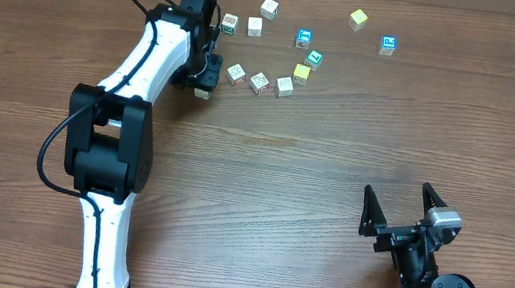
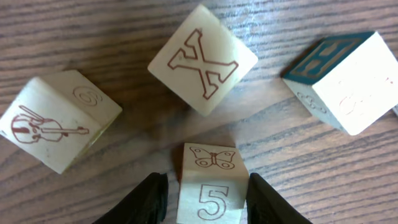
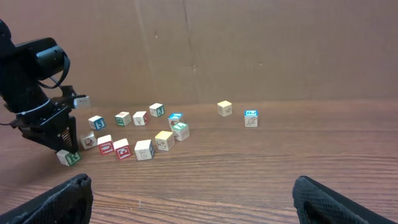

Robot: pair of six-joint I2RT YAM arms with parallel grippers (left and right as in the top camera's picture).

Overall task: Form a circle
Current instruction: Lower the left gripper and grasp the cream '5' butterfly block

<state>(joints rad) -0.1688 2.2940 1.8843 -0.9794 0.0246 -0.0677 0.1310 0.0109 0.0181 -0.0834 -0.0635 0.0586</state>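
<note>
two claws are showing over the wooden table (image 1: 265, 165). the left claw (image 2: 206, 186), at the upper left of the overhead frame, is standing partly open with its fingers (image 2: 146, 199) straddling the 5 cube (image 2: 211, 180), which is printed with a butterfly and a 5 and is resting on the wood. the finger at lower right is sitting tight against the cube, while a thin dark gap is showing at the other side, so whether the cube is really being squeezed i cannot tell. in the left wrist view the x cube (image 2: 202, 59) is lying just past it at top centre, the violin cube (image 2: 56, 124) is sitting turned at the left and the teal cube (image 2: 342, 81) is sitting at the right, all apart from one another. the circle (image 1: 285, 86) is lying in the upper middle of the overhead frame as a loose, gappy loop of cubes, with the 5 cube at its lower left end. the yellow cube (image 1: 358, 19) and the blue cube (image 1: 388, 45) are lying apart toward the upper right. the right claw (image 1: 398, 194) is sitting at the lower right, well away from the cubes, its jaws spread wide and holding nothing.
</note>
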